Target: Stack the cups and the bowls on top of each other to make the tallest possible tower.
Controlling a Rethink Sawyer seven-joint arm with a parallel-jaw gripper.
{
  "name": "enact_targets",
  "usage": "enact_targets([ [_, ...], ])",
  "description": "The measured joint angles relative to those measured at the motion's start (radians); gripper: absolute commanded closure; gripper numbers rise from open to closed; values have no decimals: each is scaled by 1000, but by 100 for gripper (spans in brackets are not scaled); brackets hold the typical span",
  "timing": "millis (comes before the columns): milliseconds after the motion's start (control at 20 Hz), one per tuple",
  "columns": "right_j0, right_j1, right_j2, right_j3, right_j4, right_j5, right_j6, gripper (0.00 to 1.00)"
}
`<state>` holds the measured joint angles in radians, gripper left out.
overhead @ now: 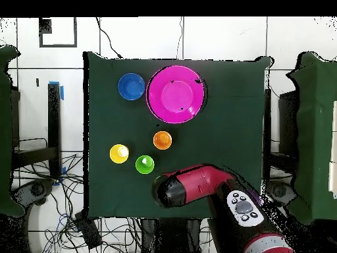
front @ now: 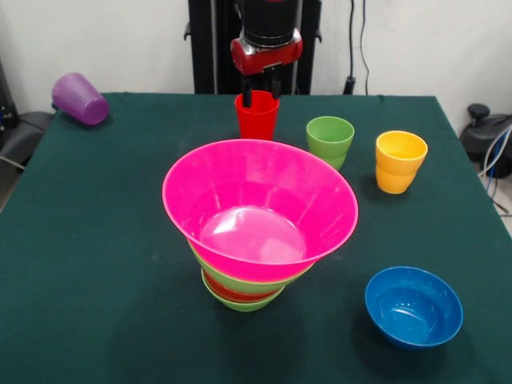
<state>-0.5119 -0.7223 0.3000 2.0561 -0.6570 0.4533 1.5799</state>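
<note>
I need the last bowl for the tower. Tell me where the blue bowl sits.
In the front view the blue bowl sits alone at the table's near right, upright, right of the tower and nearer than the yellow cup.

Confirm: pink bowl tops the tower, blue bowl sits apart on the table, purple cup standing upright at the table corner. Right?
Not quite. The purple cup lies on its side at the table corner, not upright; the front view shows it. The rest holds: the pink bowl tops the tower, and the blue bowl sits apart on the table.
</note>
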Motion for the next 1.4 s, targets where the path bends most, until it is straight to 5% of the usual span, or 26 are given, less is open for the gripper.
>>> enact_targets([
  [1400, 240, 159, -279, 49, -22, -204, 84, 0],
])
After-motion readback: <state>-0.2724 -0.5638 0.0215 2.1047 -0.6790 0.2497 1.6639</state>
